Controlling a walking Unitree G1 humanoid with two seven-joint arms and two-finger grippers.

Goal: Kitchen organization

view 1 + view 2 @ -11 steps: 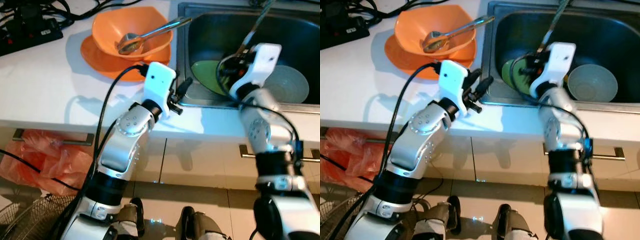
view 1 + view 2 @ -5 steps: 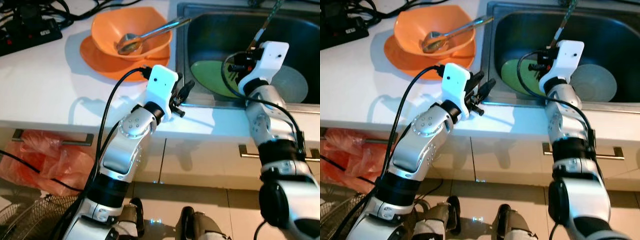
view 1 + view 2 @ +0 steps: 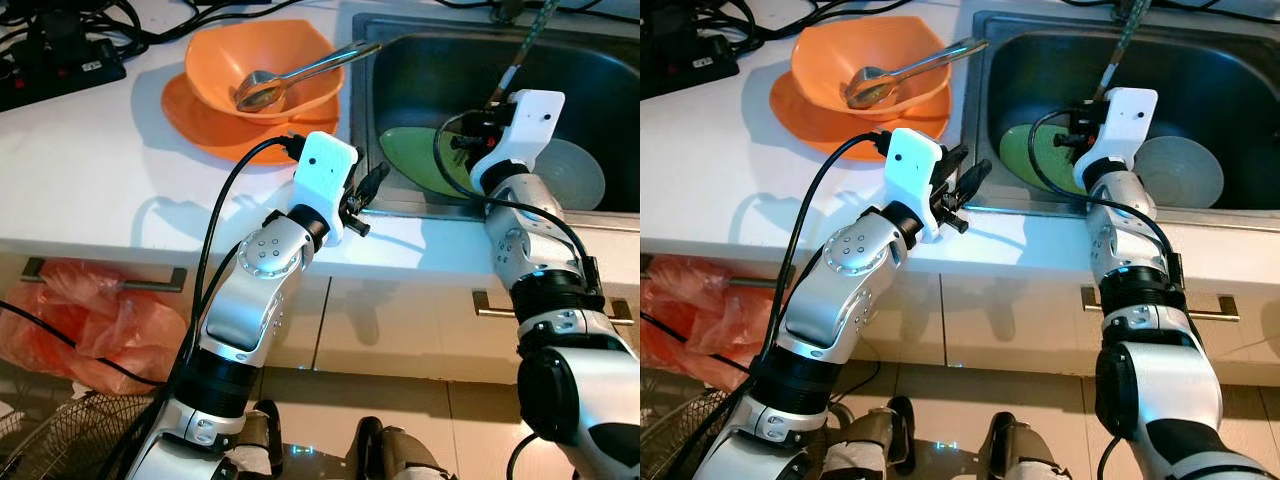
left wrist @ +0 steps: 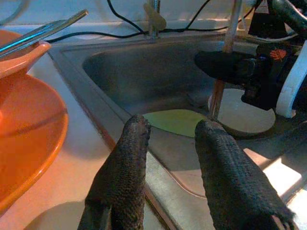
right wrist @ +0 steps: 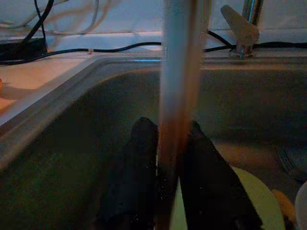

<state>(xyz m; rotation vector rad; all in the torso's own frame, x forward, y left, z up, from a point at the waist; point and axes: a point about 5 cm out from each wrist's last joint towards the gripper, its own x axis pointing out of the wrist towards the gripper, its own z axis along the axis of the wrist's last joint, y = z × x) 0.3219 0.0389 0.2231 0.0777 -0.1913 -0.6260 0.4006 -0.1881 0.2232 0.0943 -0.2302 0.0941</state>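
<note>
Steel sink (image 3: 400,75), right gripper (image 5: 165,158) around slim wooden stick (image 5: 177,96).

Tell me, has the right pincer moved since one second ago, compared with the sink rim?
Yes. The right pincer, shut on a long stick, has shifted rightward over the green plate, away from the sink's near rim.
</note>
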